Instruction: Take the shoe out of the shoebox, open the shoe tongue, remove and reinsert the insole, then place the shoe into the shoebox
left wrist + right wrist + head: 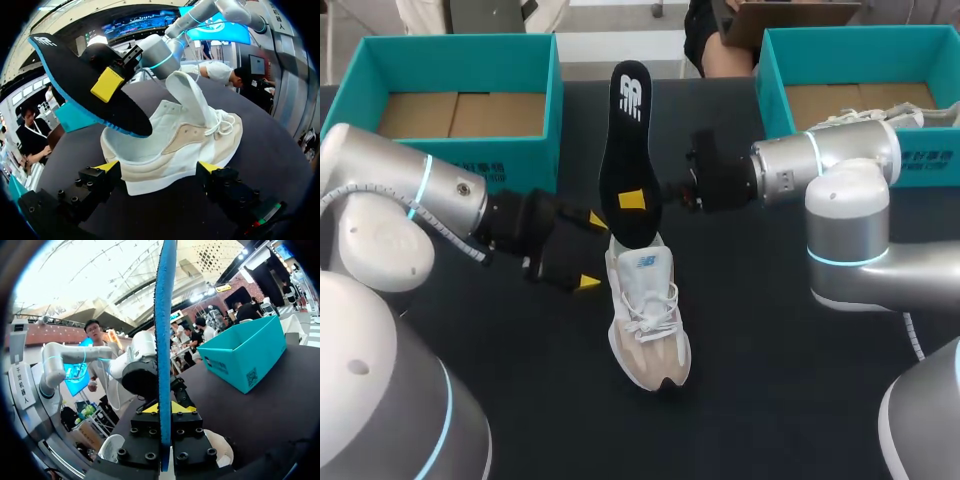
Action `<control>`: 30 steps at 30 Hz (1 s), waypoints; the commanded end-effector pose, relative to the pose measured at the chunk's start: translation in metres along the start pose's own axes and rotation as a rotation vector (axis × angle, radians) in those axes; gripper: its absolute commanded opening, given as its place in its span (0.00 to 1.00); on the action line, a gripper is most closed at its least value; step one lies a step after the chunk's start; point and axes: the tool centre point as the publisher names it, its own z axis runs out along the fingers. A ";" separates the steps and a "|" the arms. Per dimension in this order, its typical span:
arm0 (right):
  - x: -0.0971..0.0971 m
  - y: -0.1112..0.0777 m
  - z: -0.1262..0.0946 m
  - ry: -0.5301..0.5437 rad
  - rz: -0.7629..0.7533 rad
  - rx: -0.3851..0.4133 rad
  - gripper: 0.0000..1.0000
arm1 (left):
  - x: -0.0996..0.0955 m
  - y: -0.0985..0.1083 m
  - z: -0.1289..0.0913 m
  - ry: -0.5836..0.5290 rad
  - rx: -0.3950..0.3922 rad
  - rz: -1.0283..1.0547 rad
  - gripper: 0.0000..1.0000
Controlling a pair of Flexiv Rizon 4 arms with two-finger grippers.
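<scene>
A white and beige shoe (pixel 648 315) stands upright on the black table, toe toward the front edge, its tongue (pixel 192 100) pulled up. My right gripper (pixel 632 199) is shut on a black insole (pixel 625 150) with a blue edge, holding it steeply tilted above the heel. The insole's lower end (pixel 142 131) hangs just at the shoe's opening. My left gripper (pixel 592 251) is open at the shoe's left side. In the left wrist view the shoe (pixel 185 145) lies between its spread fingers (pixel 107 165). The right wrist view shows the insole (pixel 165 340) edge-on between the right gripper's (pixel 164 407) tips.
An open teal shoebox (pixel 552 100) stands at the back left and shows in the right wrist view as the teal box (pixel 245 355). A second teal box (pixel 770 80) at the back right holds another white shoe (pixel 880 118). Bare table lies in front of the shoe.
</scene>
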 end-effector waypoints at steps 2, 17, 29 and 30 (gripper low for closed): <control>-0.003 -0.005 0.002 -0.003 -0.009 -0.007 0.00 | -0.002 -0.002 0.003 -0.004 0.001 -0.008 1.00; -0.019 -0.022 -0.007 0.030 0.000 -0.007 0.00 | -0.004 -0.005 0.009 -0.009 -0.001 -0.023 1.00; -0.025 -0.043 -0.009 0.062 0.022 0.011 0.00 | -0.004 -0.005 0.009 -0.009 -0.001 -0.023 1.00; -0.023 -0.043 -0.007 0.062 0.024 0.012 0.00 | -0.004 -0.005 0.009 -0.009 -0.001 -0.023 1.00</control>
